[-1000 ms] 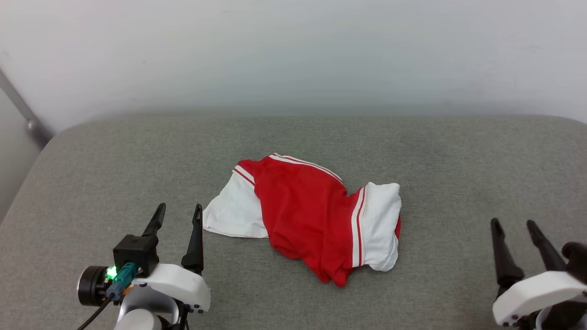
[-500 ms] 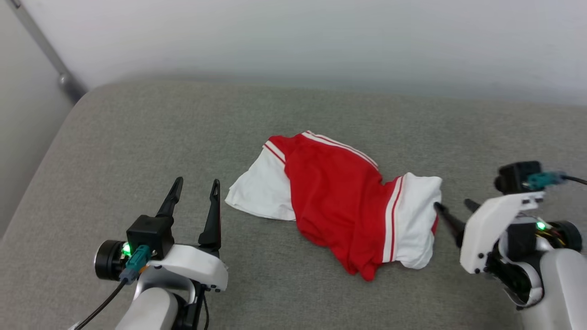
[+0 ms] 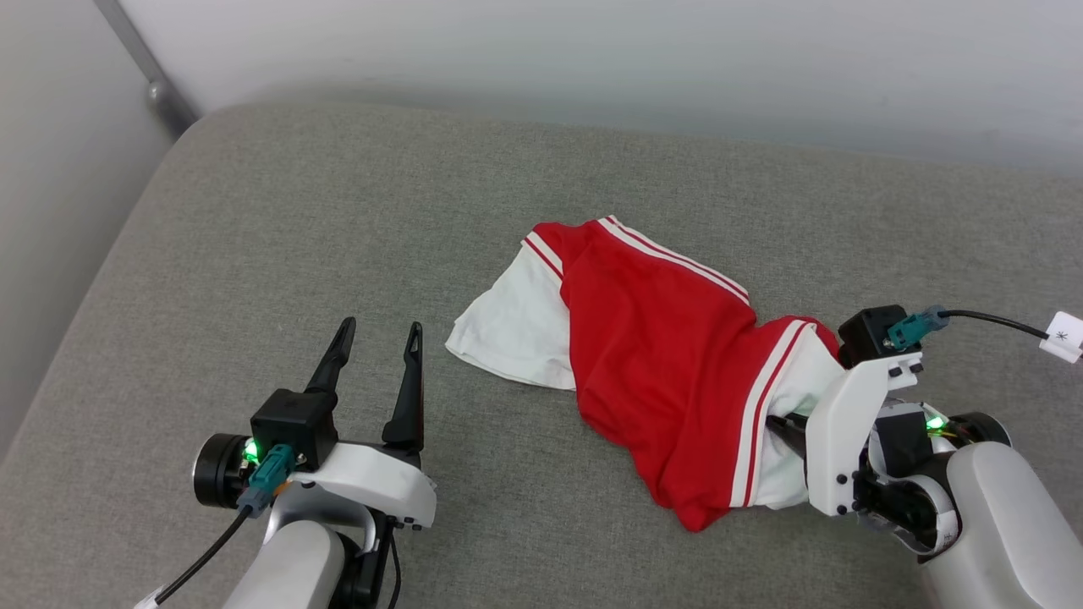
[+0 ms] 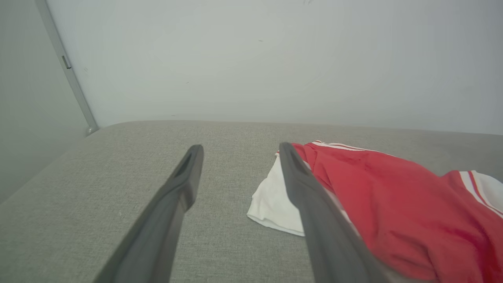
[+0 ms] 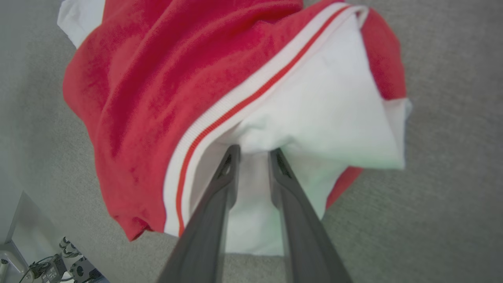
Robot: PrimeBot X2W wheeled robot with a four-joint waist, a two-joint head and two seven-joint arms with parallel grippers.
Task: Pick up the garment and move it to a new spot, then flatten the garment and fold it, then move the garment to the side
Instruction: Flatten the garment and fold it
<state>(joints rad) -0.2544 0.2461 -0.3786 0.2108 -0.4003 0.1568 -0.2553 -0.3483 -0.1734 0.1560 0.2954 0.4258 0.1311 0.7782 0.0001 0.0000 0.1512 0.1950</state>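
bench (image 3: 296, 211): a grey fabric-covered top with rounded corners, set against a pale wall (image 3: 592, 59). a grey metal bar (image 3: 148, 72) slants down the wall at the far left corner.
garment (image 3: 660, 355): a red jersey shirt lying crumpled on the bench, a little right of the middle. the red body is uppermost and runs from far left to near right.
far edge: a red-white striped trim (image 3: 677, 258) runs along the garment's far side.
left sleeve (image 3: 508, 330): white, lying fairly flat on the bench at the garment's left side, with a narrow red-white band where it meets the red.
right sleeve (image 3: 808, 372): white, bunched at the garment's right end and bordered by a striped band (image 3: 766, 397).
right gripper (image 5: 253, 153): it comes in from the near right, low over the bench. its two dark fingers are about half open, tips tucked under a fold of the right sleeve, closing on white cloth between them.
left gripper (image 3: 381, 330): it hangs over bare bench to the near left of the garment, pointing far. its fingers are spread wide with nothing between them. its right fingertip is near the left sleeve's edge but not touching it.
cable (image 3: 990, 320): black, leading right from a teal plug on the right wrist and carrying a white tag (image 3: 1064, 337).
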